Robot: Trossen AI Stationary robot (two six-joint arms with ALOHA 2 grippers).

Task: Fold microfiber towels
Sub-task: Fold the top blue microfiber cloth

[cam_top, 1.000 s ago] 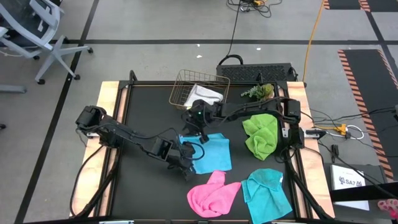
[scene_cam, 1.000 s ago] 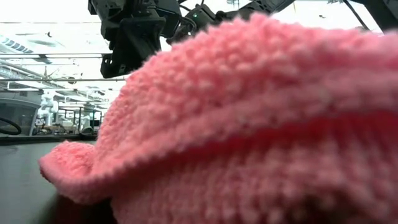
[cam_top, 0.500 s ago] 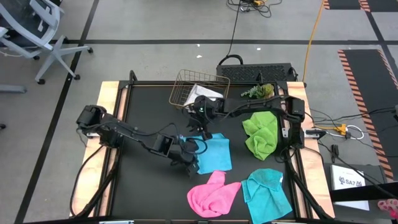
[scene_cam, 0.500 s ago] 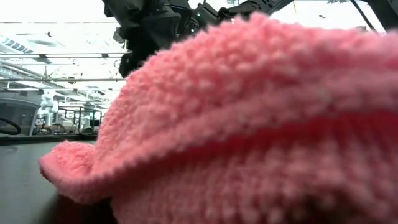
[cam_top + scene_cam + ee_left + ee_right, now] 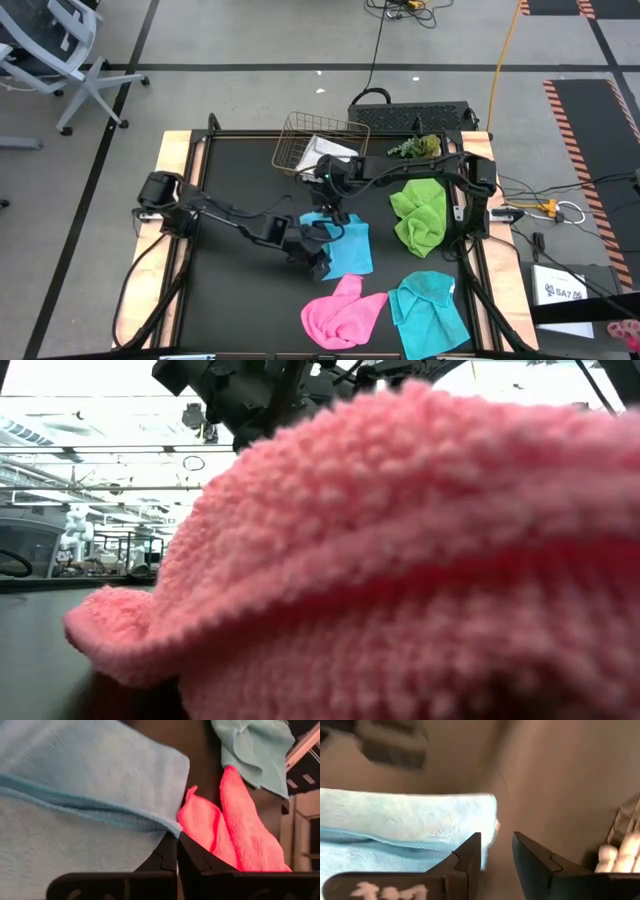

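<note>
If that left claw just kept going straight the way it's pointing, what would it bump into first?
Most likely the pink towel. The left gripper is shut at the edge of the blue towel, and in its wrist view the pink one lies straight ahead, with the other blue towel beyond. Depth is hard to judge.

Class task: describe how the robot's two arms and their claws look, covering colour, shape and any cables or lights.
Both arms are dark, jointed and slim, with black cables looping beside them. The left claw has two black, angular fingers tapering to points. The right claw has matching dark wedge-shaped fingers. A small green light glows on the right arm's wrist.
</note>
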